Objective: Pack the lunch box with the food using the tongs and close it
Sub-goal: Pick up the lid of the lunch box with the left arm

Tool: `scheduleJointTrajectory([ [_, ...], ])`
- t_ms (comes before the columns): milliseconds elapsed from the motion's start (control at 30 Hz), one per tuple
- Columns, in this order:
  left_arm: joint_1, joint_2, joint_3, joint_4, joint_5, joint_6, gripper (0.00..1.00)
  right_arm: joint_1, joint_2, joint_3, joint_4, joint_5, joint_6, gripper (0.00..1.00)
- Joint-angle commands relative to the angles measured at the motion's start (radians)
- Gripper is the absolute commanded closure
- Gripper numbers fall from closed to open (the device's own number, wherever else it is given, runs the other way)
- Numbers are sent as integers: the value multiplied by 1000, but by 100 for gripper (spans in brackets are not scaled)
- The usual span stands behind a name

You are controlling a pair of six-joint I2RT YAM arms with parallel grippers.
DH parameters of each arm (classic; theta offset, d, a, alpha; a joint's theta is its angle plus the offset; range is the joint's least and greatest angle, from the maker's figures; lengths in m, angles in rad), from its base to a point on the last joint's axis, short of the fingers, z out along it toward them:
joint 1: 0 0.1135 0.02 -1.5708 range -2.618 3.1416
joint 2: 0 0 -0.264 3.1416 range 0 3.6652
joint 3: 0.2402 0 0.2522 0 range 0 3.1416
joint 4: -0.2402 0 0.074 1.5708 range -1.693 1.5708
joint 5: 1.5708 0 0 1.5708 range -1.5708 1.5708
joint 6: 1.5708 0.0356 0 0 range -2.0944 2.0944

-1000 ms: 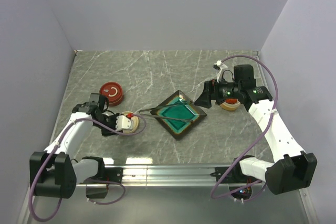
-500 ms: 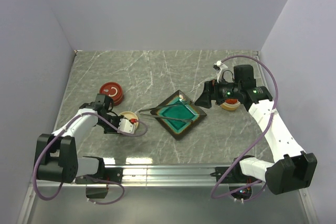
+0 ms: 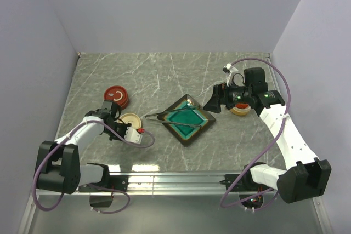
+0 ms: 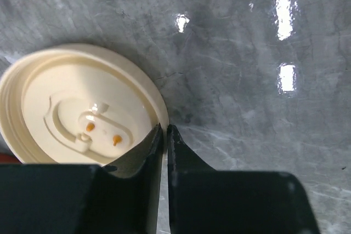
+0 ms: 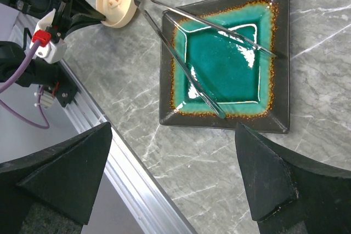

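The tongs (image 5: 141, 3) lie unheld, their slim arms splayed in a V across the green dish (image 5: 167, 97). Their tips rest on the glaze and the joined end overhangs the rim toward 9 o'clock, close to the cream lid (image 4: 71, 97). Orange-red food can be made out in the round container under the right gripper. At the lid's 6 o'clock edge the left gripper (image 4: 164, 130) has its jaws drawn to a thin slit astride the upturned rim, apparently pinching it. The right gripper (image 5: 173, 130) hangs spread wide and empty at the dish's 2 o'clock. Such a narrow bite on one edge will likely let the lid pivot or slip free once lifted. If it swings toward 3 o'clock it could strike the overhanging joint and spin the tongs off the dish. The red container (image 3: 117, 96) at the lid's 11 o'clock is another thing to clip. Flat, thin tongs may also skate on the glaze when grasped.
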Motion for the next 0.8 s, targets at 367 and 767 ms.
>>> scheduleJointTrajectory([
  [367,-34,-5,44,-143,46,-156,100,-7,-14,19,37,-30,16,0],
  [767,-34,-157,431,-486,354,-362,100,-6,-15,54,135,-47,95,0],
])
